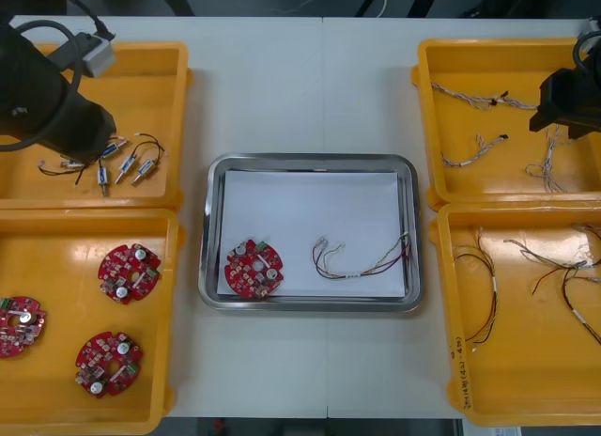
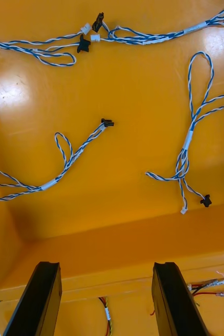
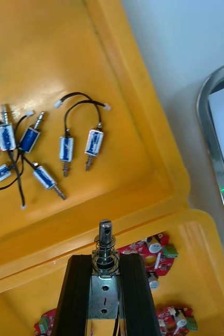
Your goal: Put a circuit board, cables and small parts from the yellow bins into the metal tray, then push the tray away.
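**Board and one cable in tray, part in grip**

The tray (image 1: 310, 161) holds one board (image 1: 254, 268) and one cable (image 1: 362, 262). The left gripper (image 3: 105, 260), over the far left bin, is clamped on one small part (image 3: 105, 244). About seven parts (image 3: 64, 148) lie in the far bin, three boards (image 1: 129, 272) in the near one. The right gripper (image 2: 106, 266) hangs, fingers apart, over four blue-white cables (image 2: 72, 157). I judge that the part, a blue-white cable and the push are left.

Mirror-bright polished metal along the rim of the rectangular steel-grey tray (image 1: 310, 160), matt white paper-like lining (image 1: 310, 201) inside it. Smooth, glossy yellow plastic in the square bins (image 1: 150, 88) flanking the tray, bright with glare patches. Shiny bare metal on the small spring-wound part (image 3: 105, 247) left of the tray.
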You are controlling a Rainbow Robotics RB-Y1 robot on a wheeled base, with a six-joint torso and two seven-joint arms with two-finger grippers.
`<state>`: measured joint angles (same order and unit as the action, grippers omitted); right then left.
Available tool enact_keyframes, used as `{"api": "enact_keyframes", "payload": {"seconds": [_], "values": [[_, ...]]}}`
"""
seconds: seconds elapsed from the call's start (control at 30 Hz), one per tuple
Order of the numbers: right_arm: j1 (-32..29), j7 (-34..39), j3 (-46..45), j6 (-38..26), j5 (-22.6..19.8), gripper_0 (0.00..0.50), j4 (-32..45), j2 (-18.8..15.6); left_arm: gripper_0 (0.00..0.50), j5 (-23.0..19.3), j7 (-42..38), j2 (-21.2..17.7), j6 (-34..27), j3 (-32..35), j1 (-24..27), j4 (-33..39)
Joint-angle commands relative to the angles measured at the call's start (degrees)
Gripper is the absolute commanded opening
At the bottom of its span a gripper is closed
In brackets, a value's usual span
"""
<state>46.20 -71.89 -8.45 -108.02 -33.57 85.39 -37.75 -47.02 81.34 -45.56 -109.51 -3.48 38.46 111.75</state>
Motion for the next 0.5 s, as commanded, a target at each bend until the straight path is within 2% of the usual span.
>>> {"api": "enact_keyframes", "payload": {"seconds": [0.03,0.27,0.5], "values": [[3.37,0.34,1.16,1.59,0.44,0.500,-0.57,0.31,0.000,1.31,-3.56,2.76,-0.49,-4.17,2.93,1.72],[6.88,1.22,2.74,3.26,0.61,0.500,-6.82,1.10,0.000,2.45,-10.24,6.63,-0.49,-9.35,6.27,1.72],[7.94,1.57,2.74,9.67,1.40,0.500,-12.53,2.51,0.000,2.89,-15.69,9.18,-0.49,-14.71,8.65,1.63]]}}
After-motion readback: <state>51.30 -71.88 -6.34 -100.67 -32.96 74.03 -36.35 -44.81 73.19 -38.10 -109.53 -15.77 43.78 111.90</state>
